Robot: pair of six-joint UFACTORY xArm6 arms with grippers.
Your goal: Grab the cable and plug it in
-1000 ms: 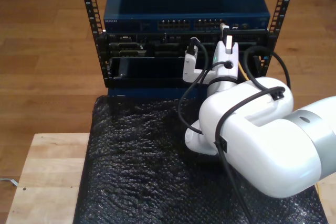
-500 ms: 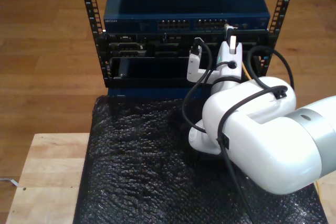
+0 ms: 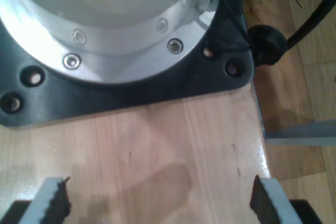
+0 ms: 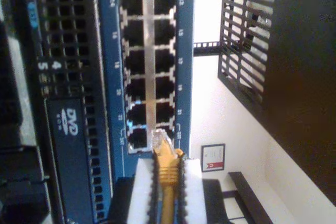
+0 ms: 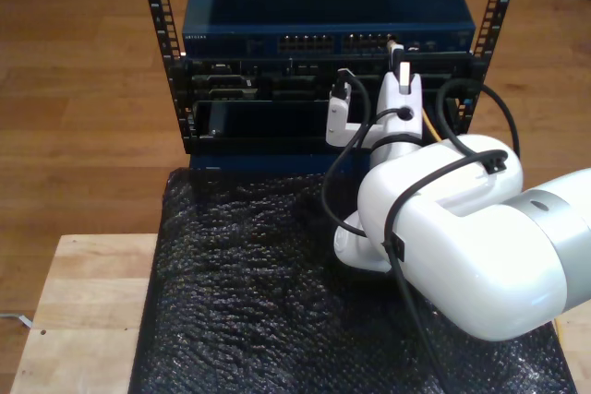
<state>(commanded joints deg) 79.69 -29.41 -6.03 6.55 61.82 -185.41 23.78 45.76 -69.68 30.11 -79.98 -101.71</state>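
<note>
- Look at my second gripper [image 4: 165, 192] first: its two white fingers [image 4: 140, 192] are closed on the cable [image 4: 167, 182], squeezing the orange-yellow boot from both sides.
- You see the cable's long axis running straight between the fingers and out past their tips, with its clear plug [image 4: 160, 139] leading.
- The plug points at the blue switch [image 4: 107, 103], its tip just in front of the end pair of sockets in the port block [image 4: 148, 66]; you cannot tell whether it already touches a socket.
- Beside the switch you can read a DVD drive [image 4: 71, 140] front and a perforated black panel.
- In the exterior view, my second gripper [image 5: 397, 57] reaches up to the switch [image 5: 323, 20] near the exterior view's right end of its port row, at the top of the black rack [image 5: 185, 89].
- The white arm [image 5: 443, 246] behind it stretches forward over the black bubble wrap [image 5: 231, 302], elbow bulky in the foreground, a black hose looping along it.
- A short yellow stretch of cable [image 5: 428, 126] shows beside the wrist.
- My first gripper [image 3: 157, 203] hangs with its jaws wide apart and nothing between them, over a pale wooden tabletop [image 3: 157, 150].
- Just beyond those jaws sits an arm's round metal base [image 3: 105, 24] on a black bolted plate.
</note>
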